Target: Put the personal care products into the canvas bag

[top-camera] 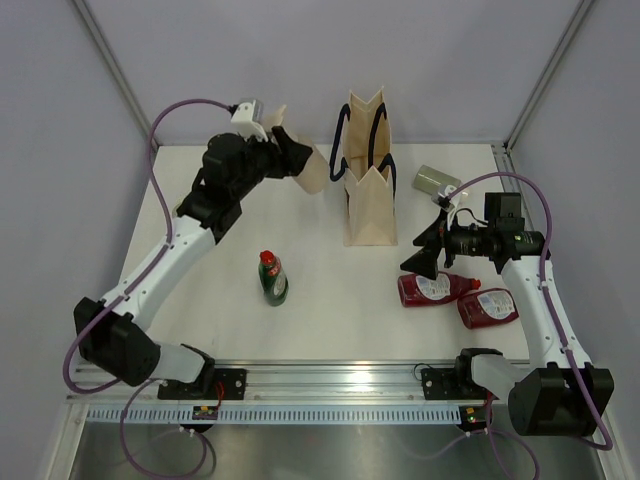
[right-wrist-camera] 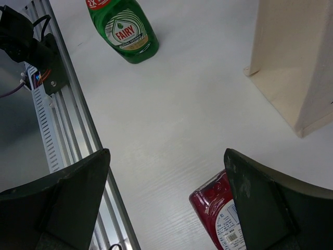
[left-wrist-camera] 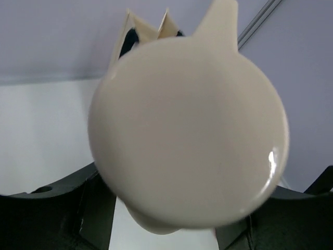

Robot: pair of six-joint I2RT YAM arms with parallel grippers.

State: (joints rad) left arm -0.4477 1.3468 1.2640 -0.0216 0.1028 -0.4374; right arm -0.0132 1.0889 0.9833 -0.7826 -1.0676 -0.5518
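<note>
Two left fingers (left-wrist-camera: 49, 216) were clenched on the beige bottle (left-wrist-camera: 187, 135), one dark finger at either side of it. Its round base faced the wrist camera and filled most of that view. The bottle was held clear of the counter (top-camera: 340, 290). Just beyond the fingers, past the bottle, stood the canvas bag (top-camera: 368, 205), upright, mouth open, dark handles hanging at its rim. Bottle and bag were near; contact could not be determined.

The right fingers (right-wrist-camera: 57, 203) were spread apart and grasped nothing, held well above the counter. Beneath the gap between them lay one dark red bottle (right-wrist-camera: 216, 213), labelled, on its side. A second dark red bottle (top-camera: 488, 307) lay just beside it, back toward that arm's base. Ahead of those fingers was a lower corner of the bag. Further ahead, well apart, sat the dark green bottle (right-wrist-camera: 125, 31) with its red cap. An olive-grey bottle (top-camera: 437, 180) lay to one side of them, near the bag.
</note>
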